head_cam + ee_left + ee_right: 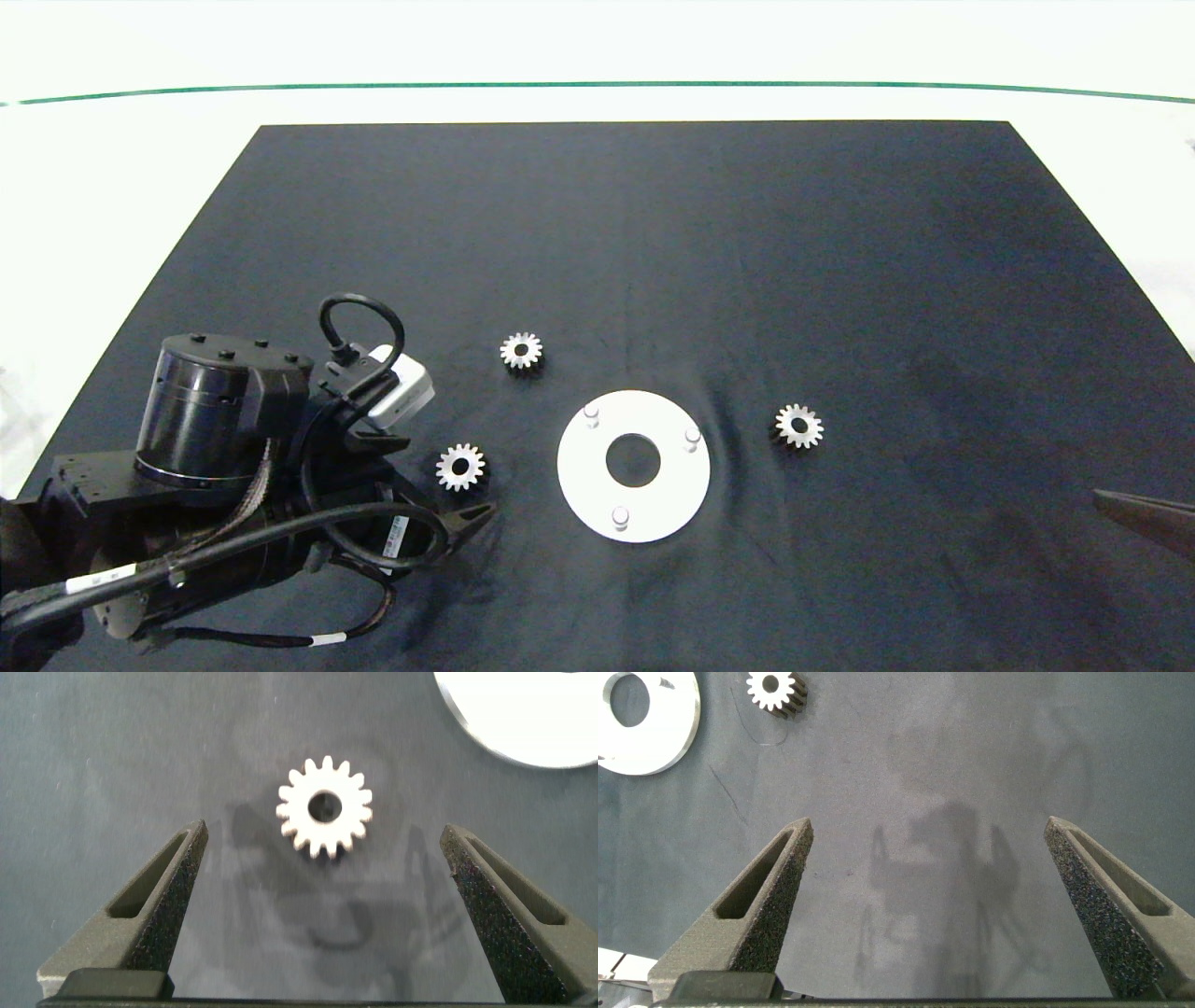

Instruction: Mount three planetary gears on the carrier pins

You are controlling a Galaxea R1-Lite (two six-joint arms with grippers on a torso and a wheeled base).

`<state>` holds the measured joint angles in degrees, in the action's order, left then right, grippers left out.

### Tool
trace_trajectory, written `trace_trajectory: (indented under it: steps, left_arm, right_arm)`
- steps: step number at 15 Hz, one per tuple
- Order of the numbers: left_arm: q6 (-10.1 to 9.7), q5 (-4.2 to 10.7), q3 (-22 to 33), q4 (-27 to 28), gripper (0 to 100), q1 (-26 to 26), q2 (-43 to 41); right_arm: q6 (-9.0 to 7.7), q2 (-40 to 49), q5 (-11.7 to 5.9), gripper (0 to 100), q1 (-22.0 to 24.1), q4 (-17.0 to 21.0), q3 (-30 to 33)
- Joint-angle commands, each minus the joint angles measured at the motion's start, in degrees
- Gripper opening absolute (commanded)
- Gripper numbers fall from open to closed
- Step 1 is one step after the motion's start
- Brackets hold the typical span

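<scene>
Left wrist view shows the left gripper [322, 873] spread wide and empty above the dark mat [653, 233], a planetary gear [324, 806] lying flat just ahead of its fingertips, centre hole facing up. That gear [460, 467] sits near the mat's front-left part, beside the white disc [653, 504], whose three carrier pins [620, 516] stand upright and bare. A second gear [521, 351] lies behind it, a third [799, 426] right of the disc. The right gripper [924, 896], also wide open and empty, hovers at the mat's right edge.
</scene>
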<state>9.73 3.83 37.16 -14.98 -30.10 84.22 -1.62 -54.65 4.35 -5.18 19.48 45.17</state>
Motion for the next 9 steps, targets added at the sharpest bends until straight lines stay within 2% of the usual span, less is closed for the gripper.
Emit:
trace_trajectory:
  steps: [1, 2, 5, 7, 9]
  left_arm:
    - [0.03, 0.48, -0.1, -1.8, 100, 0.0, 2.7]
    - [0.03, 1.09, 0.0, -2.2, 100, 0.0, 3.1]
    - [0.12, 1.36, -0.2, -2.9, 100, 0.0, 4.0]
    - [0.12, 2.59, -0.1, -3.8, 100, -0.1, 4.9]
    - [0.20, 2.85, 0.0, -4.6, 100, -0.1, 4.9]
  right_arm:
    - [-0.05, 0.2, 0.04, 100, 0.0, 0.1, 0.0]
    - [-0.05, 0.2, 0.04, 100, 0.0, 0.1, 0.0]
    - [-0.05, 0.2, 0.04, 100, 0.0, 0.1, 0.0]
    - [-0.05, 0.2, 0.04, 100, 0.0, 0.1, 0.0]
    - [-0.05, 0.2, 0.04, 100, 0.0, 0.1, 0.0]
